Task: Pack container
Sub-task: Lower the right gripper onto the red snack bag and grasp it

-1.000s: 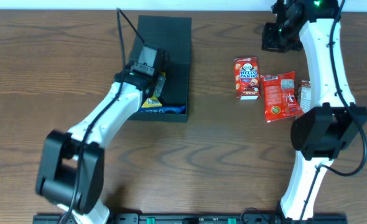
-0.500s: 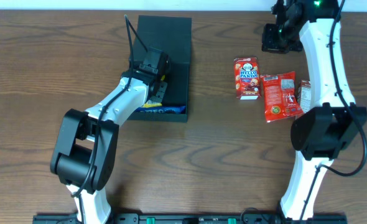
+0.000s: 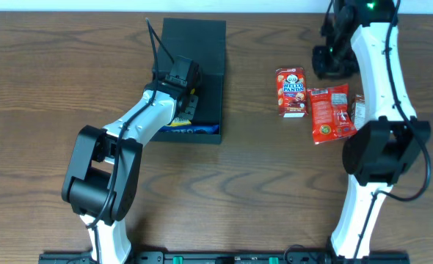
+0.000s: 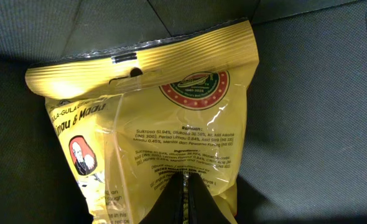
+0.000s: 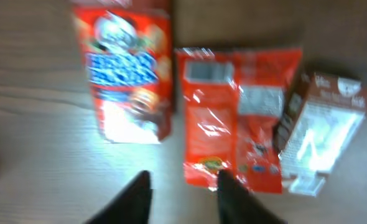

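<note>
As I leaned over the brown wooden table, the matte black, roughly square cardboard container lay flat on it in front of my left arm, open at the top. Inside, along the container's near wall, lay a blue foil wrapper. Just beyond it, about the middle of the container, my left pincer was down inside with its fingers pressed together. The tips sat against the lower end of a glossy yellow plastic snack packet lying on the dark floor. Whether any film was caught between them I could not tell.

Well to the right of the container, three snacks lay in a row on the wood. Nearest the container was a red cardboard Hello Panda box, then a flat red glossy sachet, then a small brown-and-white carton against the sachet's far side. Beyond that row, farther from me, my right pincer hung over the table with its fingers apart and nothing between them. Its own view was blurred.
</note>
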### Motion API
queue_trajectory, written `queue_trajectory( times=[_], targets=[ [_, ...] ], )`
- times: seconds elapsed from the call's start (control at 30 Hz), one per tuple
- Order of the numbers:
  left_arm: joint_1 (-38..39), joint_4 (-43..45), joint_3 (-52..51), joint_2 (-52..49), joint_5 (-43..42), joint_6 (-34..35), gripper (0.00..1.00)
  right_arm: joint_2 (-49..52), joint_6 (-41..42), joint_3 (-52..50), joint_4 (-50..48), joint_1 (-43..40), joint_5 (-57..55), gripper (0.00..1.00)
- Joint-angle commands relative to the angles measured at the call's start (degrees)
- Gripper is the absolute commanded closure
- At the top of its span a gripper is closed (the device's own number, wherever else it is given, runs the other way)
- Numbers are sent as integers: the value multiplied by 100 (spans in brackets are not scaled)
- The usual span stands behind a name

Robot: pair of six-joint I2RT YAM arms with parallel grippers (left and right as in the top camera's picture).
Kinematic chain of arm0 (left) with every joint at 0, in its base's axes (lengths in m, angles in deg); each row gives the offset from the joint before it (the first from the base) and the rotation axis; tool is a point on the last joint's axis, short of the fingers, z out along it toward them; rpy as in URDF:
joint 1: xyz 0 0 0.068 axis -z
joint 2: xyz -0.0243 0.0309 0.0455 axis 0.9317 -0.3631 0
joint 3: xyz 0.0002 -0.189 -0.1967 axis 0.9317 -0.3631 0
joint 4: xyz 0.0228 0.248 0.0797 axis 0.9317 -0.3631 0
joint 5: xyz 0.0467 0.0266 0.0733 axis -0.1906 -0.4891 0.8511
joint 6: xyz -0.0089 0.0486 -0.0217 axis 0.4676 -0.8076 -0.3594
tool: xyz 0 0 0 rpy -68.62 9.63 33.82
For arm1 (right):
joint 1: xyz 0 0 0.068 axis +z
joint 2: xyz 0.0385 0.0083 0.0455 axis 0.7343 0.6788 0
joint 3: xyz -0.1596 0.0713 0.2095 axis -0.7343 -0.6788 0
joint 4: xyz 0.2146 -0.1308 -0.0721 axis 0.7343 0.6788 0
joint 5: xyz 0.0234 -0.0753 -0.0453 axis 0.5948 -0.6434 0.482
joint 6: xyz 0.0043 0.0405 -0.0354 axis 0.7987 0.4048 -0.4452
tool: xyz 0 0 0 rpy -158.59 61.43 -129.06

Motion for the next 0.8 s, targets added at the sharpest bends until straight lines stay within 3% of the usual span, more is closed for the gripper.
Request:
queue_trajectory(
  times=[0.0, 0.2, 0.43, 0.73, 0.77],
  targets=[
    [-33, -22, -11, -232, -131, 74, 94, 262, -9, -245, 48, -319, -361, 50],
    [-33, -4, -11, -232, -131, 116, 94, 299, -103, -791, -225, -892, -286, 44],
    [-33, 24, -11, -232, -131, 136, 94, 302, -203, -1580, -780, -942, -245, 35],
    [-33, 48, -11, -232, -153, 155, 94, 302, -245, -2234, -1281, -918, 70, 55],
    [-33, 50, -11, -232, -214, 155, 94, 302, -245, -2262, -1329, -916, 70, 60]
  ],
)
